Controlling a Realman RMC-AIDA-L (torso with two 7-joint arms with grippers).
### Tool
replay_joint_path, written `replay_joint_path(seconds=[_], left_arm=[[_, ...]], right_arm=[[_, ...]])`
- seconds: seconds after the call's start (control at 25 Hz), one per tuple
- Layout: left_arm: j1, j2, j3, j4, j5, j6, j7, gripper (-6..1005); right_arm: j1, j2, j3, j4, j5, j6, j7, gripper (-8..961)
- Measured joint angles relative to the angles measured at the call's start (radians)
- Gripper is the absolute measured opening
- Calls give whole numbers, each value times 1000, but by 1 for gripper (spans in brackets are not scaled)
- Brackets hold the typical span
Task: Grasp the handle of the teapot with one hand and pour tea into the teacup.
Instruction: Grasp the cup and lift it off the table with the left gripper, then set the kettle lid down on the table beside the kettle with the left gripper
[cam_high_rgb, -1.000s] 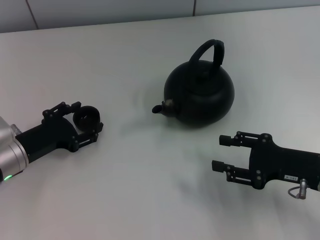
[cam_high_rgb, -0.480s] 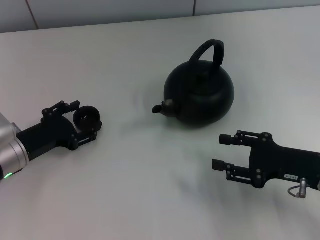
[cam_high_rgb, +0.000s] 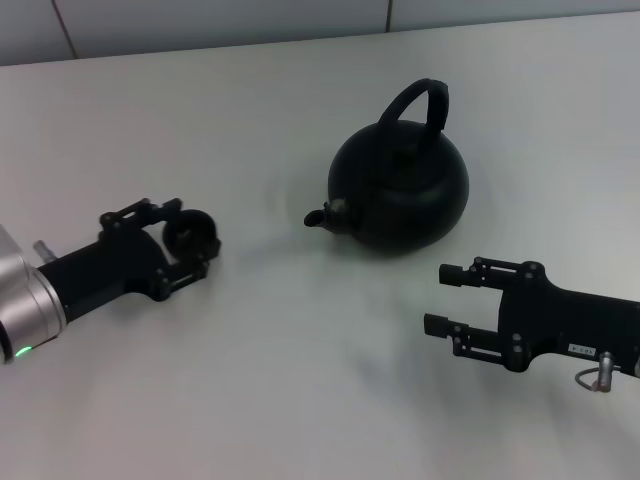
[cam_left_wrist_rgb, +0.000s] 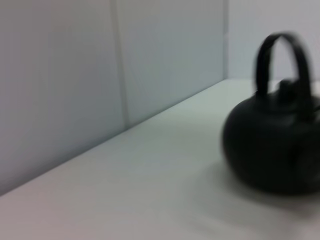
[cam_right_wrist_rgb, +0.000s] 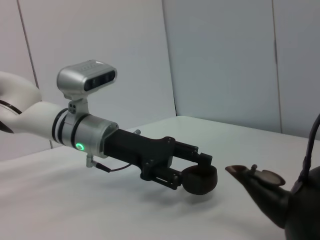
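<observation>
The matte-black teapot (cam_high_rgb: 400, 190) stands on the white table at centre-right, its spout (cam_high_rgb: 318, 217) pointing toward my left side and its arched handle (cam_high_rgb: 415, 100) upright. My left gripper (cam_high_rgb: 187, 240) is shut on the small black teacup (cam_high_rgb: 190, 232), well to the left of the spout. In the right wrist view the teacup (cam_right_wrist_rgb: 199, 180) sits in the left gripper (cam_right_wrist_rgb: 197, 169), a short gap from the spout (cam_right_wrist_rgb: 245, 175). My right gripper (cam_high_rgb: 438, 300) is open and holds nothing, low over the table in front of the teapot. The left wrist view shows the teapot (cam_left_wrist_rgb: 275, 150) blurred.
The white table (cam_high_rgb: 300, 380) extends back to a pale panelled wall (cam_high_rgb: 200, 25). Nothing else lies on the table.
My left gripper has moved to the right with the teacup, closer to the spout. The teapot and the right arm have not moved.
</observation>
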Motion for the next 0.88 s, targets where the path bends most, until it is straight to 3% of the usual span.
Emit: replay_joint_path(seconds=[0.36, 0.88], left_arm=[[-45, -6, 151, -28, -1, 62, 4, 690], [-73, -6, 177, -83, 5, 67, 80, 700]], right_arm=[[1, 0, 21, 0, 0, -1, 3, 637], [0, 2, 21, 3, 0, -4, 5, 637]])
